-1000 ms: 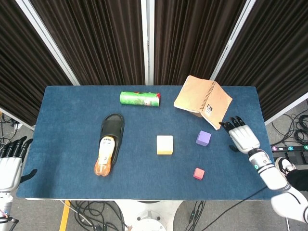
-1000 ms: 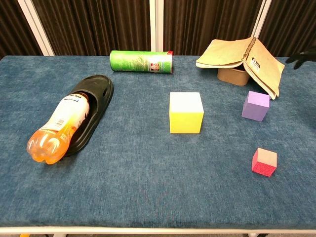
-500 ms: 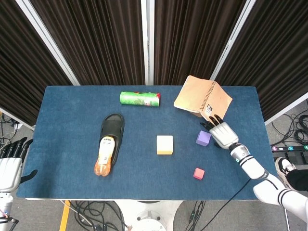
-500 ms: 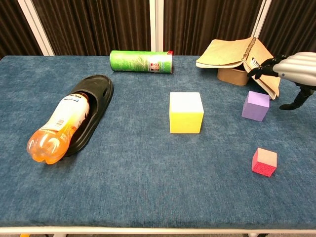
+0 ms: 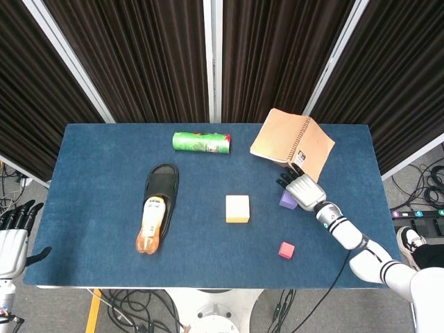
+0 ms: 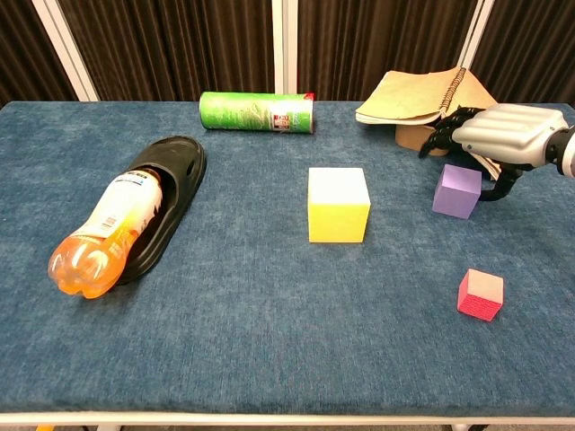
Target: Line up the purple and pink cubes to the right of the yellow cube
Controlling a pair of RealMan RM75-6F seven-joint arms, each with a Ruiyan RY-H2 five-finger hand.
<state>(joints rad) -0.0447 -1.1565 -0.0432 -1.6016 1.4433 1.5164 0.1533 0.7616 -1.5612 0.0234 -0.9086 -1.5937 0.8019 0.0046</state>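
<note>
The yellow cube (image 5: 237,209) (image 6: 338,204) sits mid-table. Right of it lies the purple cube (image 5: 285,201) (image 6: 456,190). My right hand (image 5: 300,190) (image 6: 494,135) hovers over that cube, fingers spread past its far side and thumb down by its right face. No firm grip shows. The small pink cube (image 5: 286,250) (image 6: 480,294) lies nearer the front edge, apart from the hand. My left hand (image 5: 12,236) hangs off the table's left front corner, fingers extended and holding nothing.
A spiral notebook (image 5: 293,144) (image 6: 431,94) is draped over a brown tub (image 6: 422,136) just behind the right hand. A green can (image 5: 201,142) (image 6: 257,112) lies at the back. An orange bottle (image 5: 152,223) (image 6: 103,233) rests in a black slipper (image 5: 163,184) (image 6: 171,166) at left.
My right hand has swept left from the table's right side to above the purple cube. The purple cube has shifted slightly left. The left hand has barely moved.
</note>
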